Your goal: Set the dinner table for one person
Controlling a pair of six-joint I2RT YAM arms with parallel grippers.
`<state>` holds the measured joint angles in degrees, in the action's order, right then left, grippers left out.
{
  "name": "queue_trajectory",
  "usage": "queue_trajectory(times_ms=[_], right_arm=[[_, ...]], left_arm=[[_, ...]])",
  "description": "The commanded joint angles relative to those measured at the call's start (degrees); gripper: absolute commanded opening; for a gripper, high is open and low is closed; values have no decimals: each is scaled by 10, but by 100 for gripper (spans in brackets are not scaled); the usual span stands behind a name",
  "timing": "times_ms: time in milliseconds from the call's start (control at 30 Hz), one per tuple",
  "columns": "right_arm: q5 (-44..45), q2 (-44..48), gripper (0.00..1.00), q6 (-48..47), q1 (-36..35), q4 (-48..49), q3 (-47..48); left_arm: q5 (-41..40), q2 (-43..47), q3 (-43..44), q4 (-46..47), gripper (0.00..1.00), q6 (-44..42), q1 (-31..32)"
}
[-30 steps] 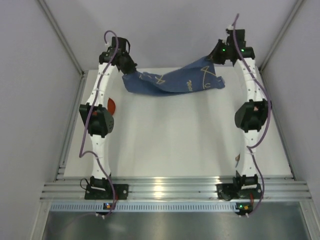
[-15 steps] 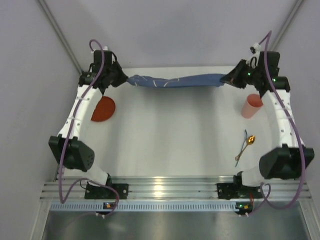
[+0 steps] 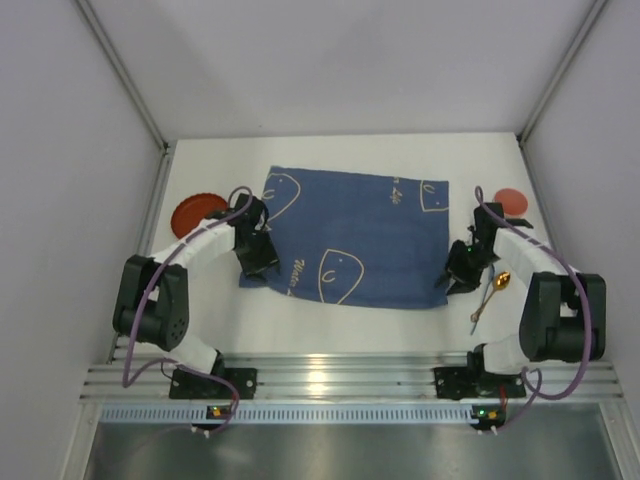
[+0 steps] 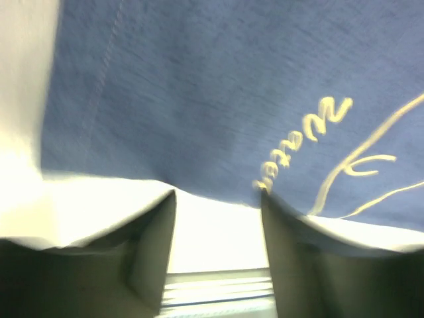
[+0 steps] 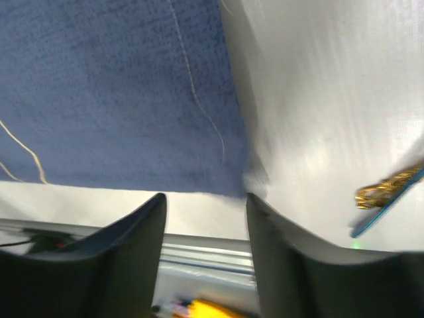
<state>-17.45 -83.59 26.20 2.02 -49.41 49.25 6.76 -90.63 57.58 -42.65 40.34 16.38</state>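
Note:
The dinner table [image 3: 340, 325] is a white top with a blue cloth mat [image 3: 350, 235] spread flat on its middle. My left gripper [image 3: 262, 266] sits low at the mat's near left corner. In the left wrist view it [image 4: 218, 196] is open, with bare table between the fingers and the mat's edge [image 4: 218, 99] just past the tips. My right gripper [image 3: 455, 281] is at the mat's near right corner. The right wrist view shows it [image 5: 205, 197] open and empty, the mat's corner [image 5: 119, 99] just beyond.
A red plate [image 3: 193, 213] lies left of the mat, partly behind the left arm. A small red cup [image 3: 511, 199] stands at the far right. A gold spoon and a blue utensil lie right of the right gripper. A ribbed aluminium rail [image 3: 350, 378] runs along the near edge.
The mat, held stretched in the air at the far edge, now lies flat on the table. Both grippers came toward the near side, lowered and opened, letting go of it.

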Motion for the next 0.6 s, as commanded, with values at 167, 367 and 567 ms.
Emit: queue_trajectory(times_ms=[167,367,567], right_arm=[[52,98,99,-11,-4,-74,107],[6,69,100,0,-16,11,167],[-7,-81,100,-6,-63,56,280]], left_arm=[[32,92,52,-24,93,16,8],[-10,19,131,24,94,-40,1],[20,-100,207,34,87,-77,-6]])
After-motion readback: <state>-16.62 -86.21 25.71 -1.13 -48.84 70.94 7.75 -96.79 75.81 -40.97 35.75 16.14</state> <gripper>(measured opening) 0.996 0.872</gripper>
